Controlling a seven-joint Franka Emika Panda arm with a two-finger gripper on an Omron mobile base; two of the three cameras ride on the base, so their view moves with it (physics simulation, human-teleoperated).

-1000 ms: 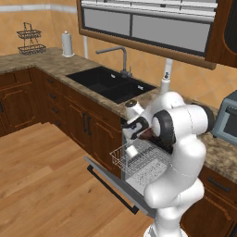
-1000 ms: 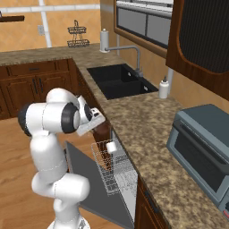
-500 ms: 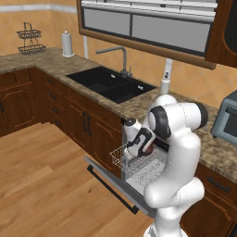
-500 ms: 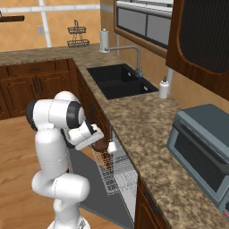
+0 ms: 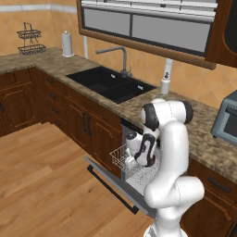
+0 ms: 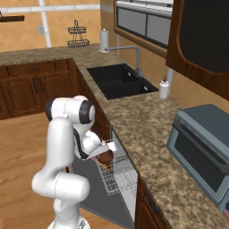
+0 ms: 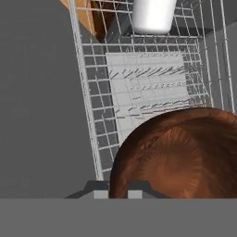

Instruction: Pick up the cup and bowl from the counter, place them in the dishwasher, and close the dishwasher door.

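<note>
My gripper [image 7: 118, 190] is shut on the rim of the dark brown bowl [image 7: 180, 157], which hangs just above the white wire rack [image 7: 139, 83] of the dishwasher. From the right base view the bowl [image 6: 105, 158] sits under the gripper [image 6: 101, 154], over the pulled-out rack [image 6: 117, 175]. The white cup [image 7: 152, 16] stands in the far end of the rack; it is also in the right base view as the cup [image 6: 112, 145]. The dishwasher door [image 5: 113, 180] lies dropped open, its black bar handle toward the floor.
The granite counter [image 5: 203, 139] runs right of the dishwasher. A black sink [image 5: 111, 83] with a faucet [image 5: 121, 58] lies to the left, a soap dispenser [image 5: 165, 83] to the right of it, a toaster oven [image 6: 203, 147] at the right. The wood floor [image 5: 41, 185] is open.
The arm has swung down from counter height, carrying the bowl to just above the dishwasher rack. The cup in the rack has stayed put.
</note>
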